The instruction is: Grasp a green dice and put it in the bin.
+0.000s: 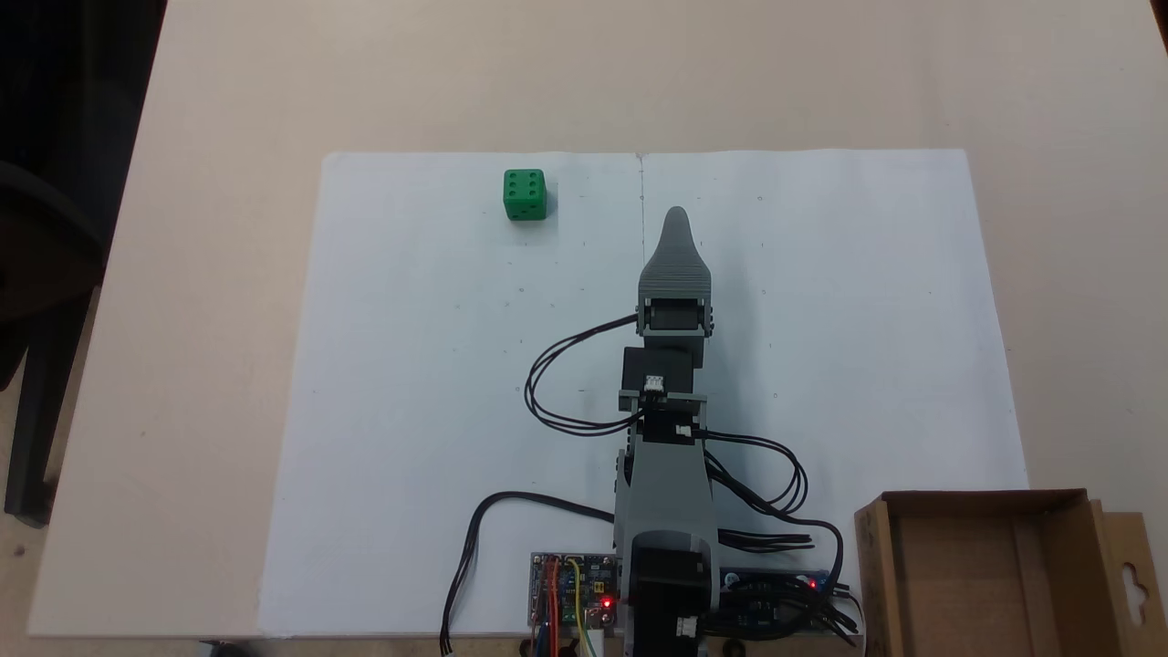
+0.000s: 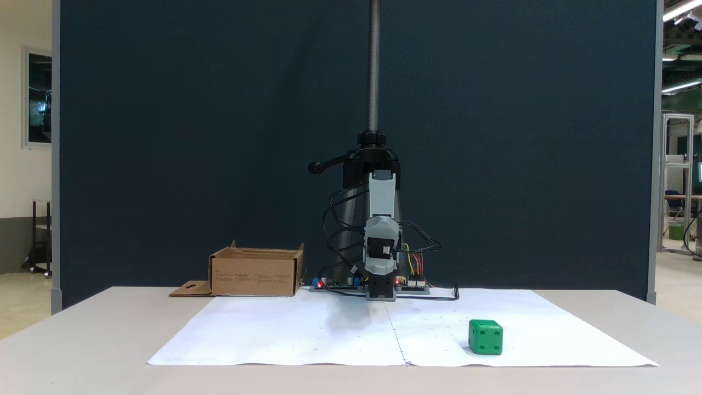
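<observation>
One green dice (image 1: 525, 194) sits alone on the white paper sheet (image 1: 438, 383) that covers the middle of the beige table (image 1: 228, 91), seen in a fixed view looking down from above. It lies near the sheet's far edge, left of the centre crease, its six-pip face turned up. The grey arm (image 1: 662, 474) reaches from the near edge up the middle of the frame, and its gripper (image 1: 676, 216) tapers to a single point just right of the crease, well apart from the dice. Only one tip shows from here, so whether the jaws stand apart or together cannot be told. Black cables (image 1: 557, 383) loop out on both sides of the arm, and circuit boards (image 1: 575, 593) with red lights glow at its base. The bin (image 1: 990, 575), an open brown cardboard box, stands at the lower right corner, partly off the paper.

Facing the arm in a fixed view at table height, the dice (image 2: 486, 337) rests on the paper (image 2: 307, 334) at front right, untouched. The arm (image 2: 381, 241) reaches out over the sheet from its far end, before a dark blue partition (image 2: 192, 137); its jaws cannot be made out. The bin (image 2: 255, 271) stands left of the arm in this view, one flap lying flat on the table (image 2: 98, 340).
</observation>
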Controlling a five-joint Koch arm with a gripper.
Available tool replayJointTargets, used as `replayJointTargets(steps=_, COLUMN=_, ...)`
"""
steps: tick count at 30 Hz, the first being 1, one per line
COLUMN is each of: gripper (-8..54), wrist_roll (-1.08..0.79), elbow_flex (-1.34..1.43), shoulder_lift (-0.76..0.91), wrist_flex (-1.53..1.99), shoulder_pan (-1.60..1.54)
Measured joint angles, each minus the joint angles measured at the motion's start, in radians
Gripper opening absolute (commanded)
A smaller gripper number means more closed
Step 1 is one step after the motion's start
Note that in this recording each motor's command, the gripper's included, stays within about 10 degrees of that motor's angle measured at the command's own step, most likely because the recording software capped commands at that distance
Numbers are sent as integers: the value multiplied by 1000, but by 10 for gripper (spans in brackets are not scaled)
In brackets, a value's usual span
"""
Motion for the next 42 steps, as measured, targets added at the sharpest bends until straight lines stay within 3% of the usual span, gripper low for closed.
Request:
replayJointTargets(steps=29, gripper=441, wrist_roll=0, elbow_flex=0, shoulder_lift=0, wrist_flex=-2, shoulder_pan=-77)
replayJointTargets(steps=42, gripper=411, wrist_roll=0, elbow_flex=-26, shoulder_lift=5, wrist_flex=17, shoulder_pan=-44)
